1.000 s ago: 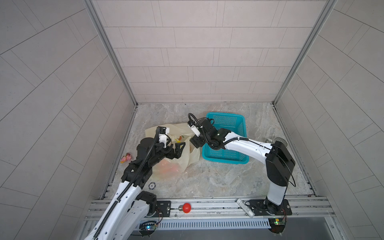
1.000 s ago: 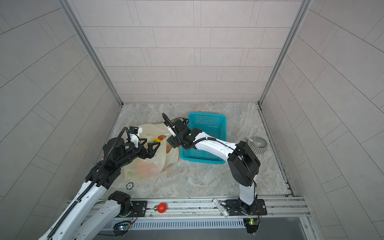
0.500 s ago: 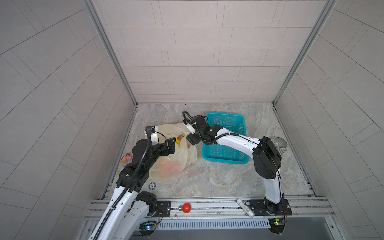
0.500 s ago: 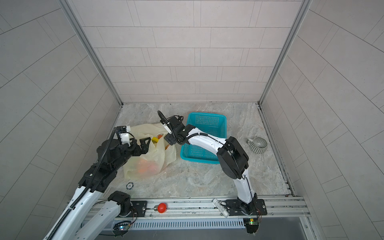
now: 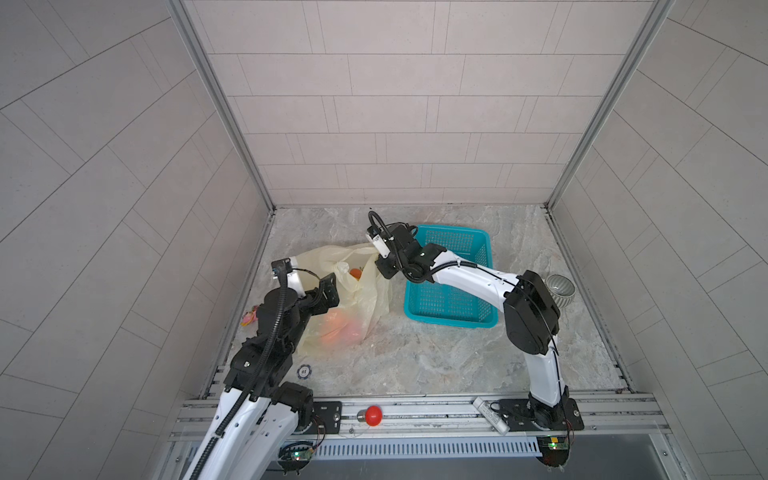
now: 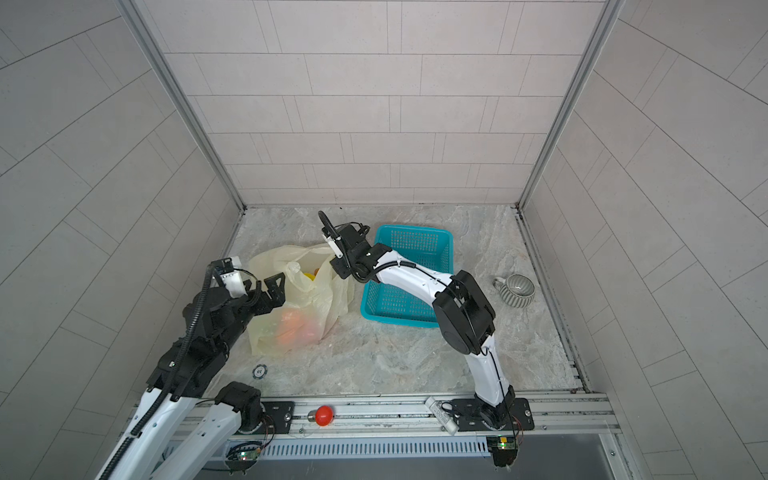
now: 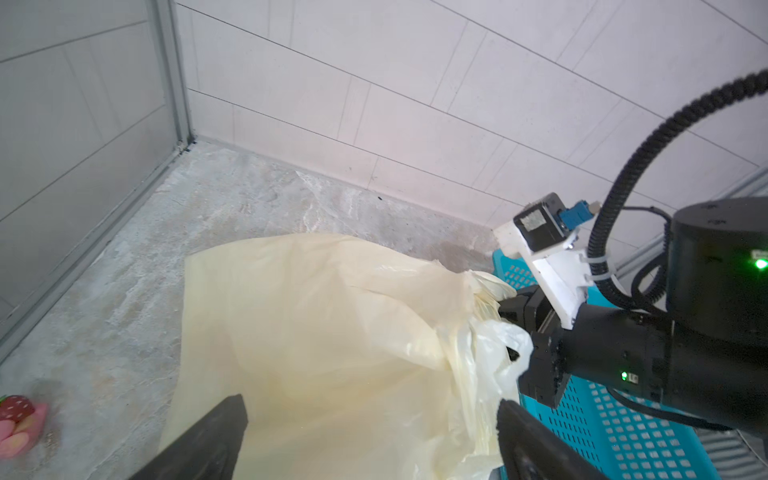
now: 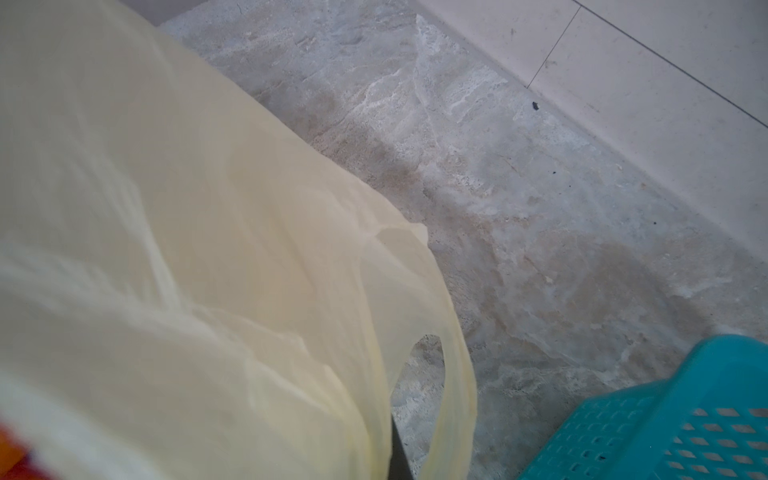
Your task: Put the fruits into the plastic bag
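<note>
- Only the left wrist view shows the right gripper point(image 7: 509, 309) from the side. Its jaws are closed on the gathered mouth edge of the plastic bag point(image 7: 332, 324). A pink toy point(image 7: 16, 419) lies on the table point(image 7: 249, 199) beside the bag.
- In the right wrist view the bag fills the near field. One loop handle point(image 8: 459, 374) hangs open with the table showing through it, and a corner of the basket point(image 8: 685, 415) is close by.
- In both top views the fruits point(image 5: 340, 328) glow orange through the bag's near end. Another orange fruit point(image 5: 355, 273) sits at the mouth.
- A top view shows a mug point(image 6: 517, 291) with its handle, well apart from the bag.
- The bag lies on the table just left of the basket, long axis front to back. The closed end points to the front rail; the mouth points back and is raised.
- The left gripper point(image 5: 330, 291) has its jaws spread wide and holds nothing. It sits over the bag's left flank; I cannot tell whether it touches.
</note>
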